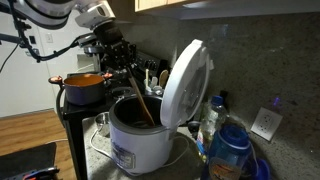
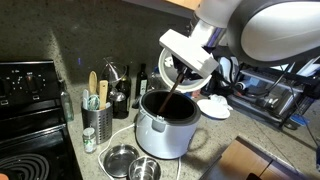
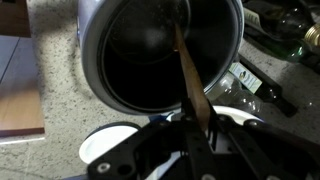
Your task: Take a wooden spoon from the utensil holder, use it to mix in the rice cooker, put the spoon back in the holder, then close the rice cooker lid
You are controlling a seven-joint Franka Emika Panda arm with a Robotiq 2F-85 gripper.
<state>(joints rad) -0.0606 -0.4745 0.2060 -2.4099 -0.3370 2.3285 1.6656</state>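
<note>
A: What sort of place is this?
B: A home kitchen — black stove point(image 2: 25, 110), speckled stone counter point(image 3: 55, 90) and backsplash point(image 2: 85, 40).
A: What else shows it?
B: A rice cooker point(image 2: 165, 132), a utensil holder point(image 2: 97, 122), a blue pot point(image 1: 85, 88), wood cabinets point(image 1: 160, 4) overhead.

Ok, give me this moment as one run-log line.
phase: mixing | gripper: shut on wooden spoon | spoon end: inside rice cooker | rice cooker lid: open

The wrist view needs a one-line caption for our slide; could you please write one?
Gripper holding the wooden spoon, whose far end reaches down into the open rice cooker.
</note>
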